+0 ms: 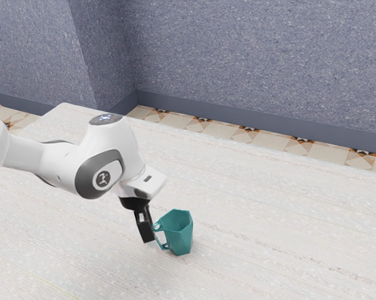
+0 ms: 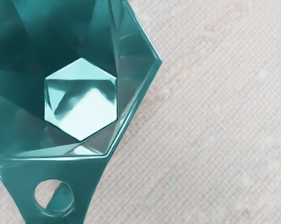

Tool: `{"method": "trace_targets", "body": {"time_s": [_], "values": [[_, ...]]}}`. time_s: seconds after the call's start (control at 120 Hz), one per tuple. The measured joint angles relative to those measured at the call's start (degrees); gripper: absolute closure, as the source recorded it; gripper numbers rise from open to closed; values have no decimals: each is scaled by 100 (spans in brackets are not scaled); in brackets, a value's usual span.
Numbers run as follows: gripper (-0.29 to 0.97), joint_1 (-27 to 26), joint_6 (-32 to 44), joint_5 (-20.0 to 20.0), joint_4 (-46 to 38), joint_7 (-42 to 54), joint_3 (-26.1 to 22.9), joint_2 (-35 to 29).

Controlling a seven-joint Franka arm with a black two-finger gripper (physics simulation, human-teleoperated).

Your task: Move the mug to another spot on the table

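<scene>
While the teal mug (image 1: 177, 230) sits on the tabletop (image 1: 275, 206), step: grasp being set up, relocation not yet done.
Gripper (image 1: 147, 237): against the mug's handle (image 1: 160, 238); open or closed cannot be told.
Next move: a firm hold must be confirmed, then the mug lifted and carried away.

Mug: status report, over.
Gripper at handle, grip unconfirmed. Mug upright, low at table. Nothing seen in the way.

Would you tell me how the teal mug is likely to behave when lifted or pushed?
The mug looks rigid, with faceted walls. Its glossy surface may be slippery. Narrow base, wider rim: a sideways push might tip it.
</scene>
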Motion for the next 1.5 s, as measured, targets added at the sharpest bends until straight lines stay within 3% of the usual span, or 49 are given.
{"method": "trace_targets", "body": {"time_s": [1.5], "values": [[2, 94, 800, -30, 78, 496, 63, 740]]}}
